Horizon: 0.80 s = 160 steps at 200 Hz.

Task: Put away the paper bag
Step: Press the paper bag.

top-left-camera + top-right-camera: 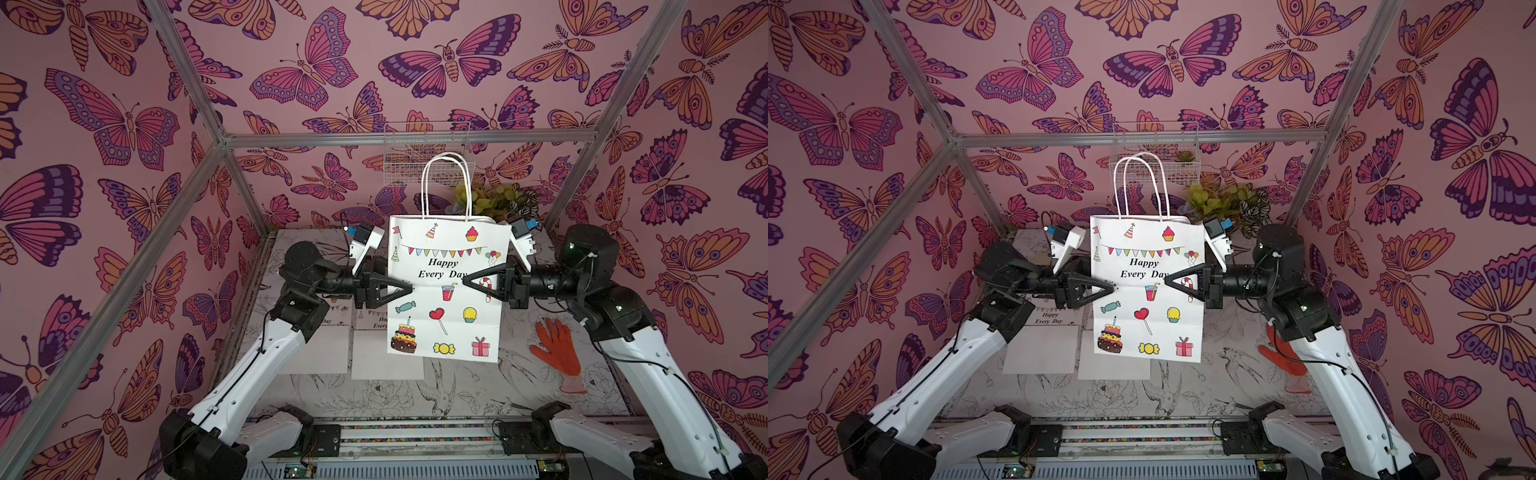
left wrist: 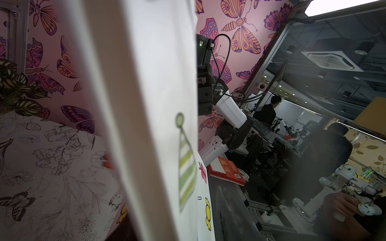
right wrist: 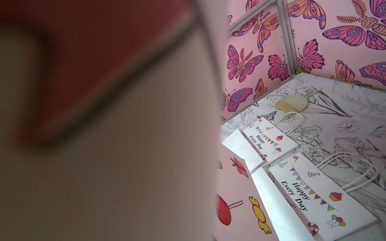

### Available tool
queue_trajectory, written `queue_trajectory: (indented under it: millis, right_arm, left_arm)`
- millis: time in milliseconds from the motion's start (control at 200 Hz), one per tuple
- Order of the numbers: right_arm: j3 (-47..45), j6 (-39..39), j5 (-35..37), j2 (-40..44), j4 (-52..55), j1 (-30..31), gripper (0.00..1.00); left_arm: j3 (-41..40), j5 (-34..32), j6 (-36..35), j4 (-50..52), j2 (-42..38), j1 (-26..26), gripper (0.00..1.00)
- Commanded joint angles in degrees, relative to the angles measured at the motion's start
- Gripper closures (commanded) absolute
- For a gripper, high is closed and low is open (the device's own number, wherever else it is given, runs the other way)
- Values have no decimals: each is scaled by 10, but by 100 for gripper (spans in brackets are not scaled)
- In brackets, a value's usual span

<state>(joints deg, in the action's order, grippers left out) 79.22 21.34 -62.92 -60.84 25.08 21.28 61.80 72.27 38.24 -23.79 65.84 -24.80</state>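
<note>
Both top views show mid-carry: my right pincer point(image 1: 465, 281) clamps the paper bag point(image 1: 446, 316) at 3 o'clock, my left pincer point(image 1: 409, 287) unreadable; next probably needs steady placement.

2 white arms point(image 1: 266, 353), black joints point(image 1: 301, 311)

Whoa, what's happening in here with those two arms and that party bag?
A white paper bag is held upright in the air above the table. The right gripper is shut on its right edge; the left gripper sits at the left edge, grip unclear. Two similar bags lie flat on the table beneath.
</note>
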Motion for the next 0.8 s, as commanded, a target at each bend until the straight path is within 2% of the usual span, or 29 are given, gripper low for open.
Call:
queue_trajectory:
  millis: [0, 135, 310, 410, 596, 711, 796]
  right_arm:
    - [21, 7, -49, -9, -21, -5, 100]
    - [-6, 88, -79, -11, -133, -5, 100]
    - [2, 85, -65, -13, -131, -7, 100]
    - [16, 78, -46, -17, -116, -10, 100]
    - [17, 77, -37, -24, -104, -11, 100]
    - [3, 72, -35, -18, -101, -11, 100]
    - [-7, 67, -36, -13, -97, -11, 93]
  left_arm:
    - [-3, 21, -14, -10, 2, -3, 48]
    - [2, 24, -15, -14, 9, -14, 46]
    - [5, 36, -18, -16, 9, -27, 48]
    - [3, 42, -21, -16, 4, -28, 58]
    - [0, 32, -29, -15, -7, -28, 85]
    - [3, 26, -30, -14, -3, -27, 94]
    - [5, 20, -30, -13, 2, -27, 99]
